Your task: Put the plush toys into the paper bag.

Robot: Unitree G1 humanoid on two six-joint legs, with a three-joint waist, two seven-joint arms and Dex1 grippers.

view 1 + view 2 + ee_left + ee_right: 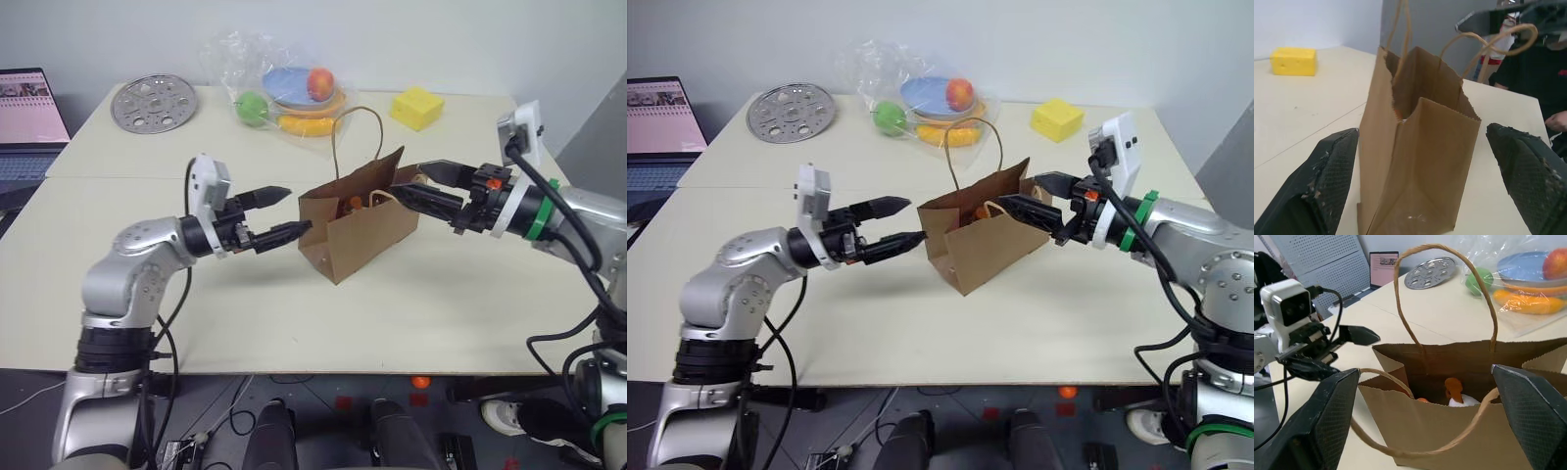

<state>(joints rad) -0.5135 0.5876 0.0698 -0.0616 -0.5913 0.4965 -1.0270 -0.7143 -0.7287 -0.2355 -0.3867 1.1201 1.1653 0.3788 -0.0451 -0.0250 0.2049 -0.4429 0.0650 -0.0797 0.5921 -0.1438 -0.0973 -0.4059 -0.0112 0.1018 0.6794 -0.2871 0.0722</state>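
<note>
The brown paper bag [361,233] stands upright in the middle of the table with its mouth open and one handle [358,132] sticking up. The plush toys lie inside it: an orange piece [1453,387] and a white one [1465,401] show at the bottom. My left gripper [293,211] is open, level with the bag's left end and just short of it, and its fingers [1327,181] spread wider than the bag. My right gripper [409,182] is open at the bag's right top edge, with the fingers [1533,416] on either side of the mouth and nothing held.
At the back of the table are a yellow foam block [417,107], a clear plastic bag [289,88] with plastic fruit and a blue plate, and a perforated metal disc [154,103]. A laptop [29,117] sits at the far left.
</note>
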